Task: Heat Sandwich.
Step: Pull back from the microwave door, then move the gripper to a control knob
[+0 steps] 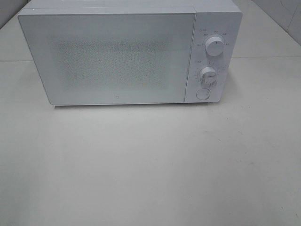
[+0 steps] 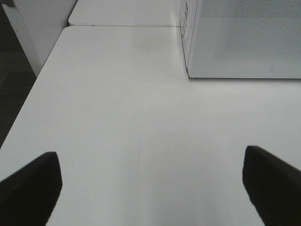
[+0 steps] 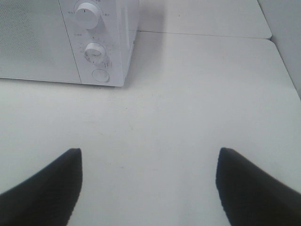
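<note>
Sandwich is not to be seen in any of the three views, so its place cannot be told. From the exterior high camera, a white microwave [image 1: 122, 52] fills the upper half of the frame and stands on a pale counter [image 1: 150, 165]. Its door [image 1: 110, 59] is shut, and the speckled window lets nothing inside be made out. At the right of the door, the control panel carries an upper knob [image 1: 215, 47], a lower knob [image 1: 207, 75] and a round button [image 1: 202, 93] beneath them. No arm shows in this frame. The left wrist camera shows the left end effector [image 2: 150, 153] with its two dark fingers [image 2: 33, 186] spread wide over bare counter, holding nothing, the microwave's door corner ahead of it. The right wrist camera shows the right end effector [image 3: 149, 151] likewise spread apart and empty, facing the control panel end of the microwave.
</note>
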`<state>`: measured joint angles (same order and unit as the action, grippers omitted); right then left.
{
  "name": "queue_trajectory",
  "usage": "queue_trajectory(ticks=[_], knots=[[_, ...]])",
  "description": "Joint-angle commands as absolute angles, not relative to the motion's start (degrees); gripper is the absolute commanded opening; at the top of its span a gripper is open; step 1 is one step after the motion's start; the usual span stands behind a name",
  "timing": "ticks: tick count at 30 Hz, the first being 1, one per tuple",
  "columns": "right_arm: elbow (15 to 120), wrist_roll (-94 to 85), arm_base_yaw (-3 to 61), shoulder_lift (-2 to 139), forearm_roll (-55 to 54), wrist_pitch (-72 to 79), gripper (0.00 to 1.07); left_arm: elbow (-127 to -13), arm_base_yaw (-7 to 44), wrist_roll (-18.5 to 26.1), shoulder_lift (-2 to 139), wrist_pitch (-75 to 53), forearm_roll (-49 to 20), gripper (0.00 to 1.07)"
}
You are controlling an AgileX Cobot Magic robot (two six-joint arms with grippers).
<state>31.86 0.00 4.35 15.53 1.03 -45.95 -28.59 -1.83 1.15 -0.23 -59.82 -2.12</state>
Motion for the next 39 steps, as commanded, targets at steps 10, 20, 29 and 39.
queue_trajectory(ticks=[10, 20, 29, 39], knots=[[32.1, 0.6, 4.0, 26.3, 0.9, -34.3, 0.76, -28.4, -2.1, 1.1, -1.8, -59.3, -2.2, 0.98], [32.1, 0.6, 4.0, 33.9, 0.8, -25.6, 0.76, -28.4, -2.1, 1.1, -1.8, -59.3, -2.2, 0.98], [32.0, 0.6, 4.0, 40.9, 0.7, -17.0, 0.76, -28.4, -2.1, 1.1, -1.8, -59.3, -2.2, 0.98], [25.8, 0.6, 4.0, 47.1, 0.7, 4.2, 0.76, -28.4, -2.1, 1.1, -1.8, -59.3, -2.2, 0.98]])
